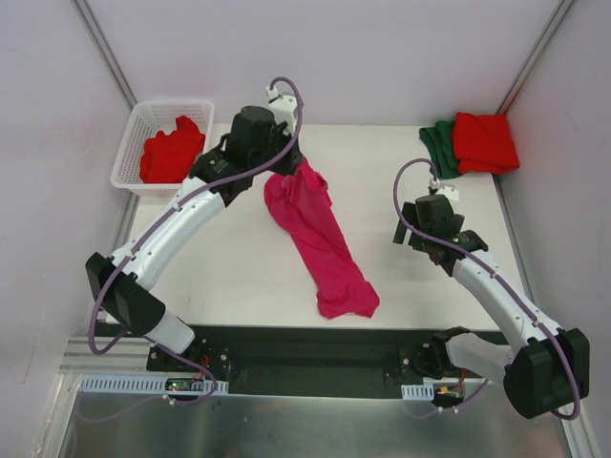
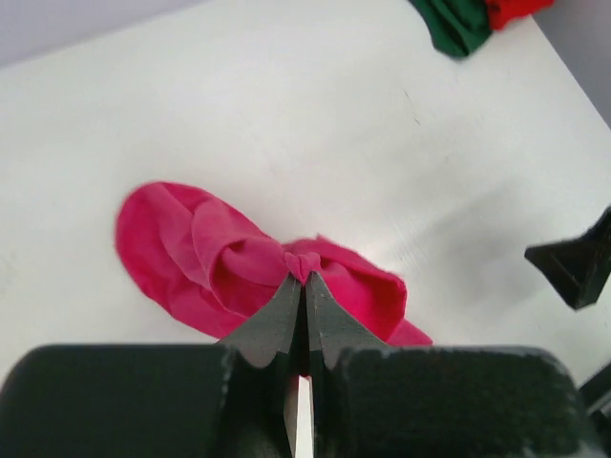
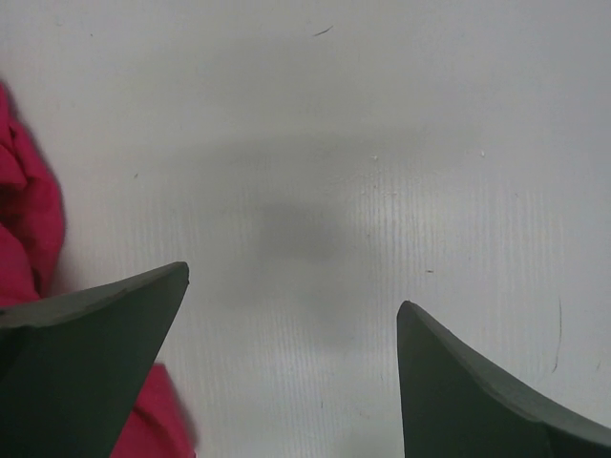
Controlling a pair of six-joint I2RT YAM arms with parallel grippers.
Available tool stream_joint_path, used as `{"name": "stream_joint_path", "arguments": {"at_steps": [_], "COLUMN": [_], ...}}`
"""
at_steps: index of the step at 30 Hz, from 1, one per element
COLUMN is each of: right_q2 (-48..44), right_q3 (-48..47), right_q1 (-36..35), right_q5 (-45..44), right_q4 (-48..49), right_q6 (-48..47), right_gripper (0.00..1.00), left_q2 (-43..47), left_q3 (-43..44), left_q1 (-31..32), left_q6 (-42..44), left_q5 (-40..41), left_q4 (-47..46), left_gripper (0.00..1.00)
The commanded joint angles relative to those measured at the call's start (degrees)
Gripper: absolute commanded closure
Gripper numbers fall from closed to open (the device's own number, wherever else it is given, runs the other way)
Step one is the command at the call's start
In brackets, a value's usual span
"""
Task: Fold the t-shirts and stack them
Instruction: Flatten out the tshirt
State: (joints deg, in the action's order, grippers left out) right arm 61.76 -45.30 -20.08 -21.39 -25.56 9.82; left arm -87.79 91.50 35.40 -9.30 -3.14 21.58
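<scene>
A magenta-pink t-shirt (image 1: 323, 243) stretches in a long crumpled strip from the table's middle toward the front edge. My left gripper (image 1: 289, 170) is shut on its far end and holds that end raised. In the left wrist view a small pinch of pink cloth (image 2: 191, 253) shows between the closed tips of the left gripper (image 2: 304, 275). My right gripper (image 1: 403, 234) hovers to the right of the shirt. It stands open (image 3: 291, 286) over bare table, with the pink shirt's edge (image 3: 24, 219) at its left. A folded red t-shirt (image 1: 485, 141) lies on a folded dark green t-shirt (image 1: 439, 143) at the back right corner.
A white lattice basket (image 1: 129, 153) at the back left holds a crumpled red t-shirt (image 1: 172, 151). Grey walls close in the table at the back and both sides. The folded green (image 2: 458, 24) and red (image 2: 511, 10) shirts show at the top of the left wrist view.
</scene>
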Motion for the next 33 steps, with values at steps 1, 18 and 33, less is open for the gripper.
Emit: {"name": "stream_joint_path", "arguments": {"at_steps": [1,18,33], "right_q2": [0.5,-15.0,-19.4], "right_q3": [-0.2,9.6,23.1], "right_q1": [-0.1,-8.0,-12.1], "right_q5": [4.1,17.1,28.2], "right_q4": [1.5,0.9,13.4], "right_q6": [1.0,3.8,3.6], "right_gripper": [0.04,0.04,0.04], "left_q2": [1.0,-6.3,-3.9], "left_q3": [6.2,15.7,13.7], "left_q1": [-2.7,-8.1,-11.2], "left_q6": [4.2,7.9,8.5], "left_q5": [2.7,2.2,1.3], "left_q4": [4.6,6.0,6.1], "left_gripper": [1.00,1.00,1.00]}}
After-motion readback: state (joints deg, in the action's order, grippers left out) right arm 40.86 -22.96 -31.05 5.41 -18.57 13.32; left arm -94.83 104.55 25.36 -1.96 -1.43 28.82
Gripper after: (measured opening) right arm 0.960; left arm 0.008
